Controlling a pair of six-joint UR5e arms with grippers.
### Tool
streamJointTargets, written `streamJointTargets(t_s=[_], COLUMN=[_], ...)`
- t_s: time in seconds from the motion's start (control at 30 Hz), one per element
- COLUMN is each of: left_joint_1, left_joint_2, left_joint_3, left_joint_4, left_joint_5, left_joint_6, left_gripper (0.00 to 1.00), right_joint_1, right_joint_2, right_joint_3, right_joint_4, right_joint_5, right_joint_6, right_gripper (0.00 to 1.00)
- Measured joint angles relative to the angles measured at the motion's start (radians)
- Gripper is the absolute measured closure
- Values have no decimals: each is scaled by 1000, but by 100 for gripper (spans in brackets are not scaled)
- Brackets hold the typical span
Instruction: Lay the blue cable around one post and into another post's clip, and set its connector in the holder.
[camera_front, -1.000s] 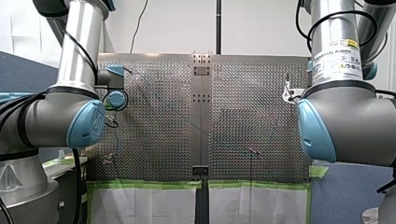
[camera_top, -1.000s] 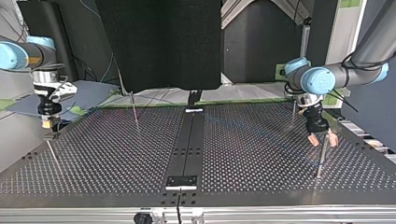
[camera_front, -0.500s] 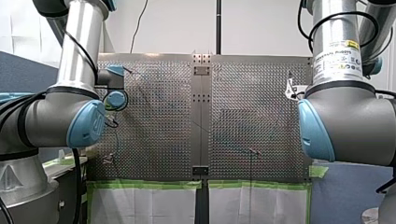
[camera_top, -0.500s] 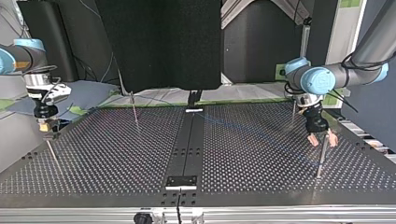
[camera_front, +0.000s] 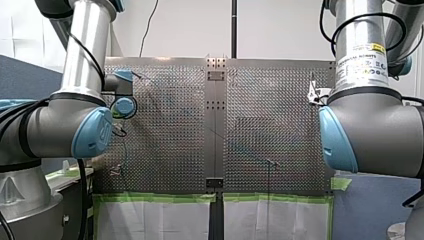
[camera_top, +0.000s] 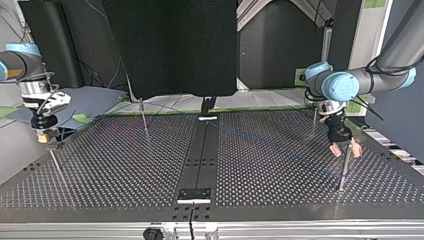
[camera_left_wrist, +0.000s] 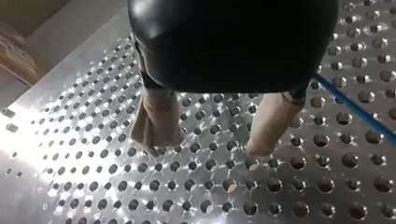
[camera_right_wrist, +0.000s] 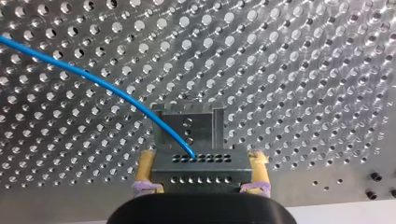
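In the left wrist view, the thin blue cable (camera_left_wrist: 355, 109) is hidden at one end behind the black housing (camera_left_wrist: 233, 42) above the jaws and cut off by the frame's edge at the other. In the front view, its run over the perforated metal desk (camera_front: 170, 140) is too faint to be traced.
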Motion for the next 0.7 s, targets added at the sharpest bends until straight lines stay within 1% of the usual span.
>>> streamJointTargets(t_s=[0.23, 0.53, 0.6, 0.7], left_joint_1=[0, 0, -1, -1], left_joint_2=[0, 0, 0, 1], left_joint_3=[0, 0, 0, 0], left_joint_4=[0, 0, 0, 0], left_joint_5=[0, 0, 0, 0], left_joint_6=[0, 2, 2, 2], left_gripper=[0, 0, 0, 0], right_joint_1=[1, 8, 10, 14], right_joint_2=[8, 42, 53, 64], right_joint_3=[-20, -38, -47, -56], right_joint_4=[-1, 2, 4, 4], right_joint_5=[0, 3, 3, 1], right_joint_6=[5, 2, 0, -10], right_gripper=[99, 99, 99, 99])
